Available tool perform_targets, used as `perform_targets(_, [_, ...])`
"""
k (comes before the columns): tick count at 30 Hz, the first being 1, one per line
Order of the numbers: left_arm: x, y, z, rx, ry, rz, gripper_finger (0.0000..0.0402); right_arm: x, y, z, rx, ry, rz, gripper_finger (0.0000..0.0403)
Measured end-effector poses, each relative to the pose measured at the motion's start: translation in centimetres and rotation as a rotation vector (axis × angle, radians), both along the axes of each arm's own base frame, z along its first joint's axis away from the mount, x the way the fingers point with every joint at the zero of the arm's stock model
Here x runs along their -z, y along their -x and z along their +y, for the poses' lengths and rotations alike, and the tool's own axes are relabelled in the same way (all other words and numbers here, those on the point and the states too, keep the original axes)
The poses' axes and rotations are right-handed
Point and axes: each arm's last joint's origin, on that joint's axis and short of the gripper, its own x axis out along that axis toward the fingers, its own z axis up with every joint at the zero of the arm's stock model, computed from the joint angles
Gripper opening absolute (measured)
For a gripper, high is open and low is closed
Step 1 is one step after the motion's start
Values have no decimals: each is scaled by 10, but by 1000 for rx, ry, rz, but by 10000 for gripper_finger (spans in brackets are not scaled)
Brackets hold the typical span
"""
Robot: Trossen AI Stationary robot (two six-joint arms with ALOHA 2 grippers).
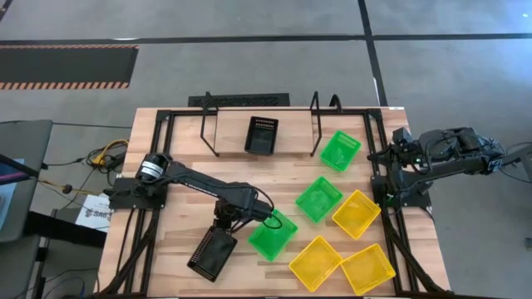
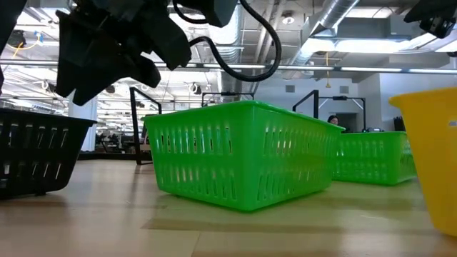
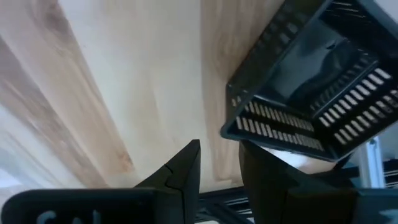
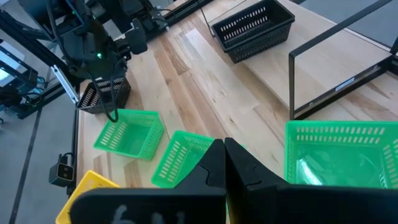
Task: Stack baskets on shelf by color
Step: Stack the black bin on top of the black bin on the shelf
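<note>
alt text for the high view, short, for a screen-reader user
Seen from above, the left gripper hovers over a black basket at the table's near left edge. Another black basket sits on the shelf; three green and three yellow baskets lie scattered to the right, and the right arm waits at the table's right edge.

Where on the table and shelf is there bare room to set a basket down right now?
The shelf is bare on both sides of the black basket. The table is open in front of the shelf, above the left arm. It is crowded on the right, among the green baskets and the yellow baskets.
</note>
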Motion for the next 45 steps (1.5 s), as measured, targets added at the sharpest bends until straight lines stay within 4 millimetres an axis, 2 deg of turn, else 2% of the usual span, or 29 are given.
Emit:
perform_targets(11, [1,1,-15,-58,-3,-10,96,1,1,0,0,3,17,7])
perform_targets(21, [3,-6,-16,-92,0,-77,96,1,1,0,0,3,17,7])
perform_targets(45, [3,-4,-15,-65,-13,-72,96,1,1,0,2,0,15,7])
